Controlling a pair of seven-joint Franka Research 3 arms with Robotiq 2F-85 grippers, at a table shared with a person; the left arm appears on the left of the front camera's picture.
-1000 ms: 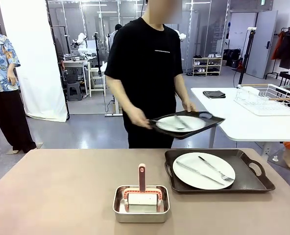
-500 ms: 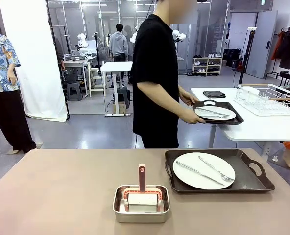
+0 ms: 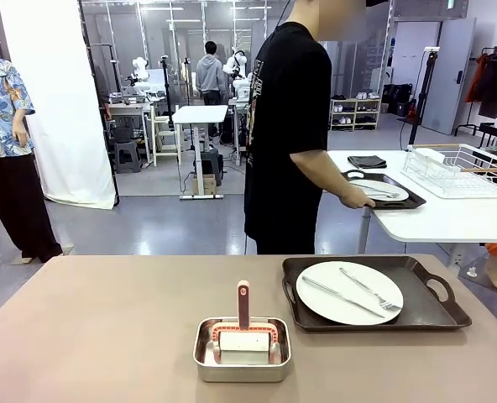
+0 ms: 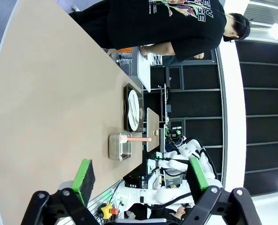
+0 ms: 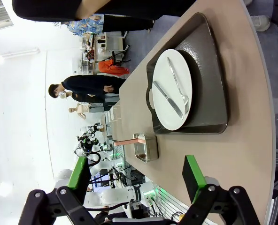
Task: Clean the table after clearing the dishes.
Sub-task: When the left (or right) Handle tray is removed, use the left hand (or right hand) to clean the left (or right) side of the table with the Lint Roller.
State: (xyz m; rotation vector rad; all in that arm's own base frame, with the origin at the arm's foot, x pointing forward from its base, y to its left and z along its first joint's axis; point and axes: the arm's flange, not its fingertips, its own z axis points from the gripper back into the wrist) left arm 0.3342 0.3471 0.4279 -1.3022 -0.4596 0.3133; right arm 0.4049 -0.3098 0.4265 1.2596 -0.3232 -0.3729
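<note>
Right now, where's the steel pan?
Front view: the pan sits by the table's near edge, about centre, just left of the tray holding a plate.

Two trays, two plates, two tables, one steel pan, one brush, one wire rack.

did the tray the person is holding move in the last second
Yes. The tray has gone right in the front view, from in front of the person onto the white side table, ending close to the wire rack.
</note>
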